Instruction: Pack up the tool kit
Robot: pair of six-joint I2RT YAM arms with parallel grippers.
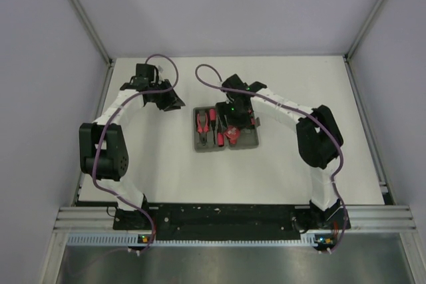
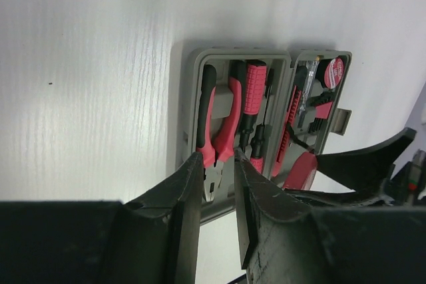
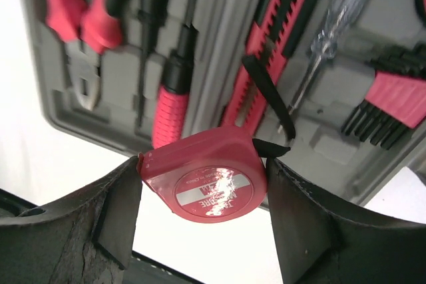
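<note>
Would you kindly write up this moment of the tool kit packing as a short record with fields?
case: grey, lying open on the white table
in slots: pliers, screwdriver, knife, hex keys
tape measure: red, at the case's edge, not in a slot
right gripper: clamped on the tape measure's two sides
left gripper: empty, jaws slightly apart, off to the side of the case
</note>
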